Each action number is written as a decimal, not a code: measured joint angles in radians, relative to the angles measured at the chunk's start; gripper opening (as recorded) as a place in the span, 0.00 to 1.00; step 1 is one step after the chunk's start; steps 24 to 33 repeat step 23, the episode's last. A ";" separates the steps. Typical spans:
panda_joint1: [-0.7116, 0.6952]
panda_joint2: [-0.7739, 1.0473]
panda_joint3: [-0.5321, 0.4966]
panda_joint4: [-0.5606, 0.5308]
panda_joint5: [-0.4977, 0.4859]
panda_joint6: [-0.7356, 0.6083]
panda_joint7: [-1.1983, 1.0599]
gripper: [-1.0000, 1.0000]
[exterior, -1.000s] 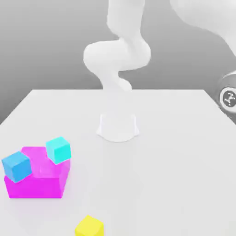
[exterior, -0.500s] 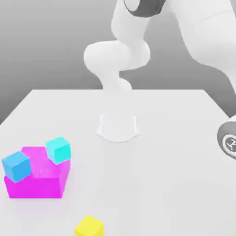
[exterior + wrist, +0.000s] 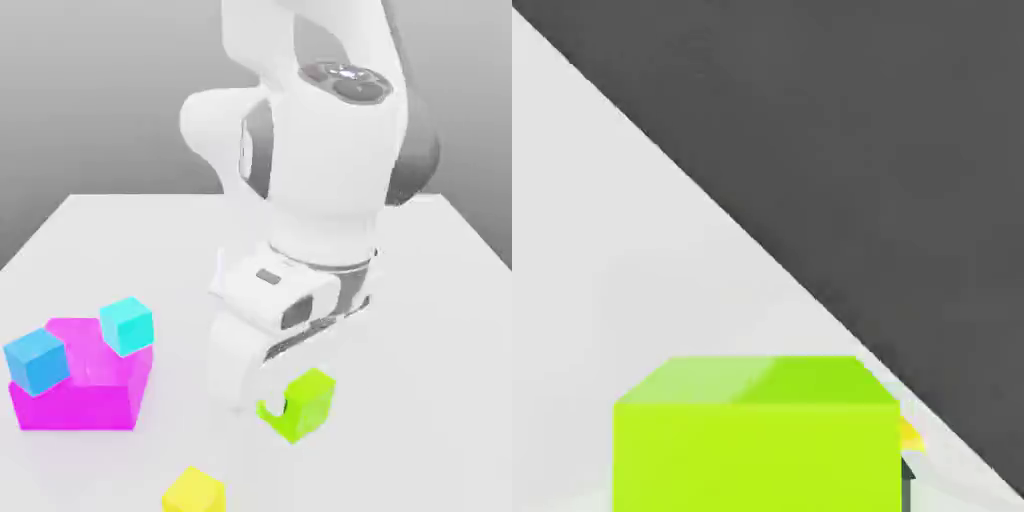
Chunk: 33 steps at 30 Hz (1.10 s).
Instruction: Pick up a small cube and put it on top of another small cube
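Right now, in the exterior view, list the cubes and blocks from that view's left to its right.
Blue cube → magenta block, which carries the blue and cyan cubes → cyan cube → yellow cube at the near edge → lime-green cube under the arm's hand.
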State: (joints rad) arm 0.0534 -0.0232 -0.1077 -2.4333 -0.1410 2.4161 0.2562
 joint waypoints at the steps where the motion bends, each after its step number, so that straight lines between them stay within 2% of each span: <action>1: -0.022 -0.036 -0.008 -0.028 -0.004 -0.007 0.015 0.00; 14: -0.347 -0.493 -0.170 -0.398 -0.054 -0.094 0.203 0.00; 20: -0.367 -0.359 -0.205 -0.475 -0.056 0.116 0.207 0.00; 21: -0.367 -0.337 -0.208 -0.481 -0.055 0.144 0.206 1.00; 33: -0.367 -0.337 -0.208 -0.481 -0.055 0.144 0.206 1.00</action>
